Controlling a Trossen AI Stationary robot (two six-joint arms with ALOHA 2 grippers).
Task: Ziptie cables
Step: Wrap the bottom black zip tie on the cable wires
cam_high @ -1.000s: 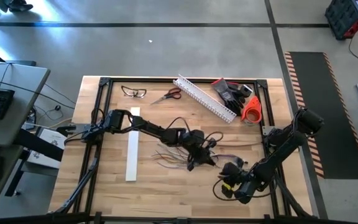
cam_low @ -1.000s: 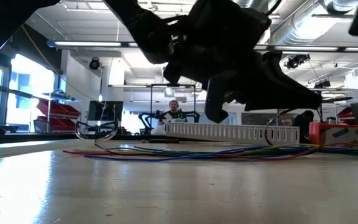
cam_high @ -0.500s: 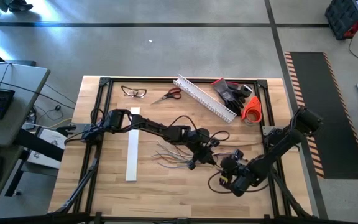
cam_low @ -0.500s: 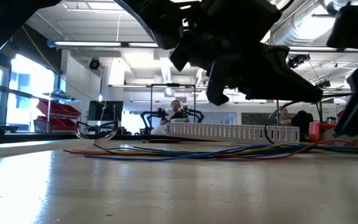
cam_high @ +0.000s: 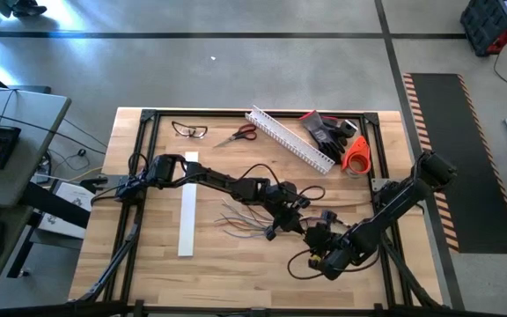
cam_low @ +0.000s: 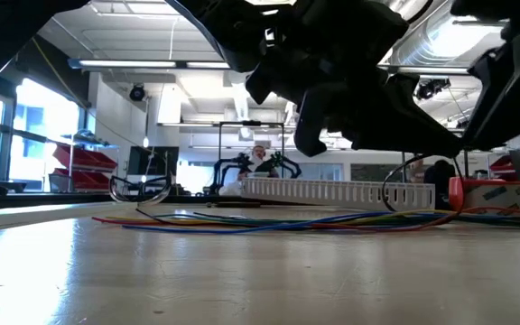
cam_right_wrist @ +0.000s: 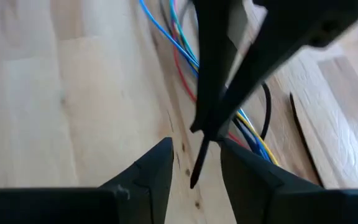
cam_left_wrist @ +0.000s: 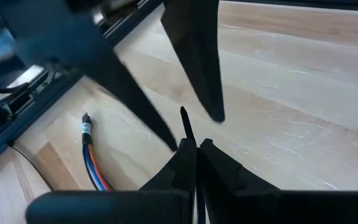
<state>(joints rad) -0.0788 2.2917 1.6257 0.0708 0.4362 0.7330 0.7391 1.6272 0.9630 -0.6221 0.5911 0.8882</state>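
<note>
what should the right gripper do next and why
Probably close the right gripper on the ziptie. Its open fingers sit either side of the strip's free tip, and the left gripper is shut on the strip's other end, so closing should give both arms a hold on it.

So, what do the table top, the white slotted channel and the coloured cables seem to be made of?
The table top looks like pale wood with a smooth, slightly glossy finish: jointed strips and grain show. The white slotted channel seems to be plastic: uniform white, with thin regular teeth. The cables look like wires in glossy plastic insulation: saturated blue, red and yellow, lying limp in curves. The metal inside cannot be seen.
</note>
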